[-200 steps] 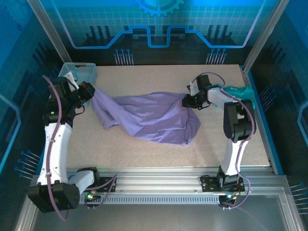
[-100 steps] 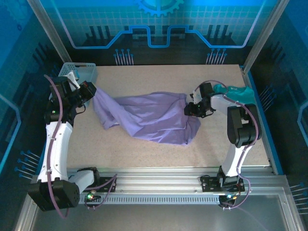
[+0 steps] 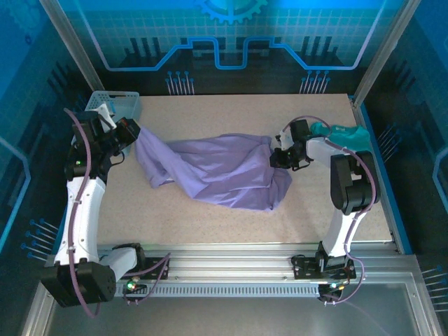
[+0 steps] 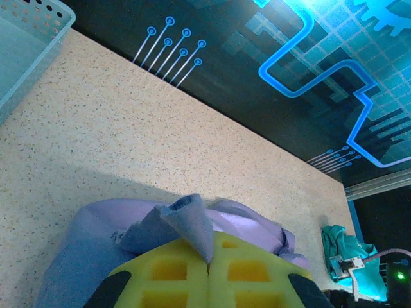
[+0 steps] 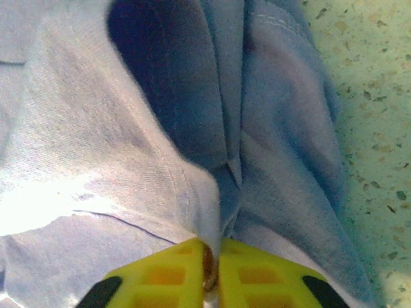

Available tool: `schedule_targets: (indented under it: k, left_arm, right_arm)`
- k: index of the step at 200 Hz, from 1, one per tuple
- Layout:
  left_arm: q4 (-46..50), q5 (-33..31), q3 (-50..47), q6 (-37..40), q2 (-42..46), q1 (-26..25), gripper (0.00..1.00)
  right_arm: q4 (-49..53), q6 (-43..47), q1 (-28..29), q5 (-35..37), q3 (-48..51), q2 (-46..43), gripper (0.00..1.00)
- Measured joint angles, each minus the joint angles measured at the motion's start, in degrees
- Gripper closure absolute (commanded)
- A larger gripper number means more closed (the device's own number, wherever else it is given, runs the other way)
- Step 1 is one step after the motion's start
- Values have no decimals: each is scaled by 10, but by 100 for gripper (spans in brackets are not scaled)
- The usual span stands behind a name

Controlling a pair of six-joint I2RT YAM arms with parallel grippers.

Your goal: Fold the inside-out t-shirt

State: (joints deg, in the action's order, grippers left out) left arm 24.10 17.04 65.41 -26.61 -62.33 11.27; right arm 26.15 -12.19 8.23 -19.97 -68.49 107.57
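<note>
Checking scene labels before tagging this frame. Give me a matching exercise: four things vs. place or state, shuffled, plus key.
Things:
1. mesh basket
2. teal garment
3. t-shirt
4. left claw

Places or states:
A. drawn out across the middle of the table
B. far-left corner of the table
C. shut on a fold of purple cloth
D. far-right edge of the table

Pairs: 1-B, 2-D, 3-A, 4-C

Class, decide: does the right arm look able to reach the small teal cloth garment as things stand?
Probably not yet: the teal cloth garment lies close beside that arm, but the right gripper is shut on the lavender-purple cloth t-shirt.
</note>
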Motion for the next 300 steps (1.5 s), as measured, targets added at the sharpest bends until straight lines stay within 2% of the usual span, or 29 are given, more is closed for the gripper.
schedule_targets:
  k: [19,55,90,114,130,154,177,203,225,244,281,300]
  left_arm:
    - [0,4,0,0,-1,0,100]
    - [0,8,0,0,-5,0,100]
    - [7,8,13,-7,-1,0,100]
    - [19,8,65,-29,19,0,100]
    - [10,8,99,-36,42,0,100]
    - [87,-24,256,-34,53,2,100]
    - [115,-47,416,-28,63,3,100]
    - [131,-66,498,-13,74,3,100]
    - [127,-73,474,-6,69,3,100]
    - [119,-75,418,-4,35,2,100]
    - [85,-94,386,-4,-129,-16,100]
    - [80,-96,423,-5,-217,-22,100]
  right_arm:
    - [-3,2,0,0,-1,-1,100]
    - [0,2,-2,-2,-1,-48,100]
    - [5,-12,-30,-29,6,-218,100]
    - [16,-24,-61,-48,-6,-342,100]
    - [18,-30,-66,-57,-25,-386,100]
    - [101,-32,-104,-23,-96,-468,100]
    - [148,-21,-124,30,-220,-552,100]
    - [158,-7,-124,59,-304,-613,100]
    - [155,-6,-124,60,-283,-615,100]
    - [149,-12,-124,56,-230,-573,100]
    - [88,-33,-120,59,-179,-421,100]
    - [57,-43,-115,61,-198,-344,100]
